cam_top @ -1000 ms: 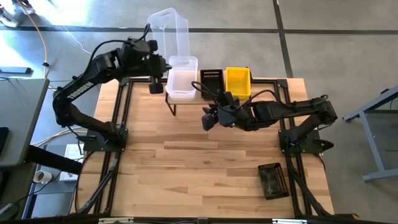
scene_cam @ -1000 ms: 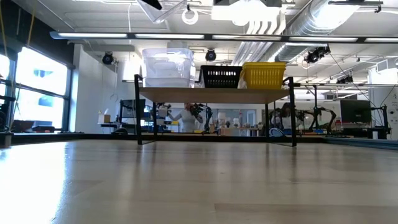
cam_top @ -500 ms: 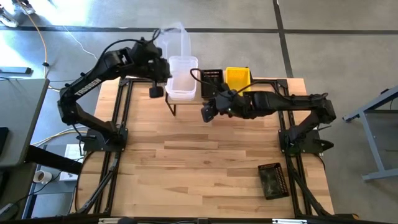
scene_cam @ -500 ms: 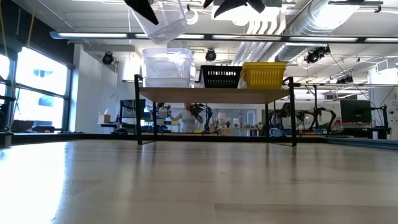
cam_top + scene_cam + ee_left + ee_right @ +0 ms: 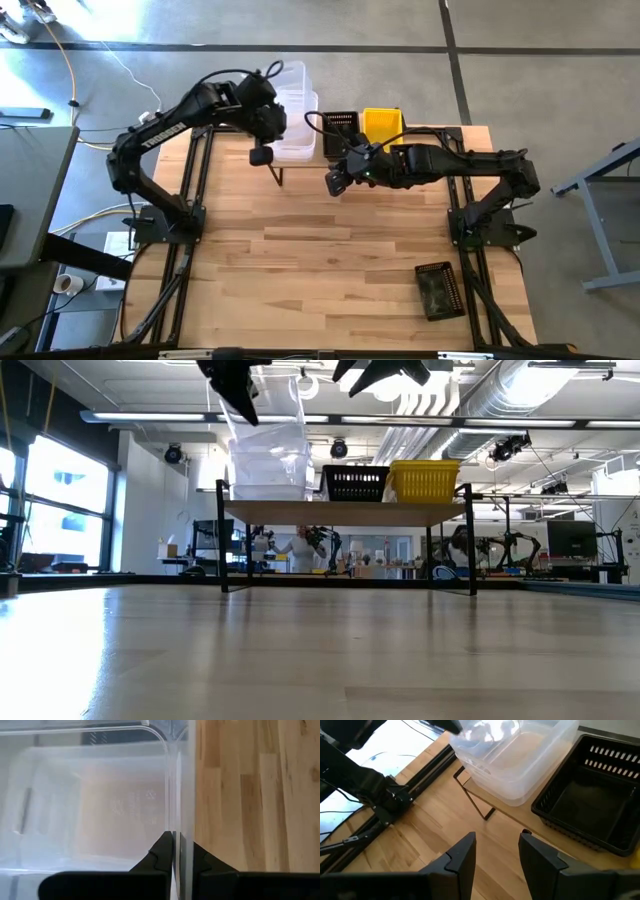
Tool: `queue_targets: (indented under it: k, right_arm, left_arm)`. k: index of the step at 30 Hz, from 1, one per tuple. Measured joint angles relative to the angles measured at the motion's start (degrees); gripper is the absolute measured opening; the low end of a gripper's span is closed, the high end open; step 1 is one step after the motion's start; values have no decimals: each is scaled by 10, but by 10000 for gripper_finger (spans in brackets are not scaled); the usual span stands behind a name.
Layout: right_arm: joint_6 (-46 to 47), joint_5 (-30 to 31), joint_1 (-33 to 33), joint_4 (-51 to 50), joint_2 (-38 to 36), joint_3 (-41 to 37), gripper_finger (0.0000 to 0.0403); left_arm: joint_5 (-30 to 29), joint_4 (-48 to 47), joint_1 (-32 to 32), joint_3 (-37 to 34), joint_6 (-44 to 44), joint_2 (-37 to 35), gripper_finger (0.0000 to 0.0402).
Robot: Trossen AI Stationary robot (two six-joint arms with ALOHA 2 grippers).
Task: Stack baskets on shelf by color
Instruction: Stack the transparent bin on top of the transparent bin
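Observation:
My left gripper (image 5: 274,112) is shut on a clear basket (image 5: 290,78), held above a clear basket (image 5: 298,145) that stands on the shelf's (image 5: 345,512) left end. The held basket also shows in the low view (image 5: 272,402) and in the left wrist view (image 5: 100,795). A black mesh basket (image 5: 340,124) and a yellow basket (image 5: 382,126) stand beside it on the shelf. My right gripper (image 5: 338,182) is open and empty, above the table just in front of the shelf. My left gripper pinches one side wall (image 5: 176,827) of the clear basket between its two fingers, one finger (image 5: 162,852) inside the basket and one outside. The basket is lifted clear, tilted, just above the clear basket on the shelf.
Another black mesh basket (image 5: 437,290) lies on the table near its front right corner. The wooden table (image 5: 320,270) is bare in its middle and left. In the right wrist view the clear baskets (image 5: 520,770) and the black basket (image 5: 590,810) lie just ahead of the fingers.
My left gripper has carried the clear basket down and toward the table's right, over the clear basket on the shelf, tipping it more nearly level. My right gripper has moved a little toward the shelf and stayed open.

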Motion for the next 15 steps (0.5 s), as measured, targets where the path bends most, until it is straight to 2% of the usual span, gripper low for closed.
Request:
queue_targets:
  k: [15]
  right_arm:
    - [0,0,0,-23,0,0,133]
  left_arm:
    - [0,-35,-7,1,5,35,0]
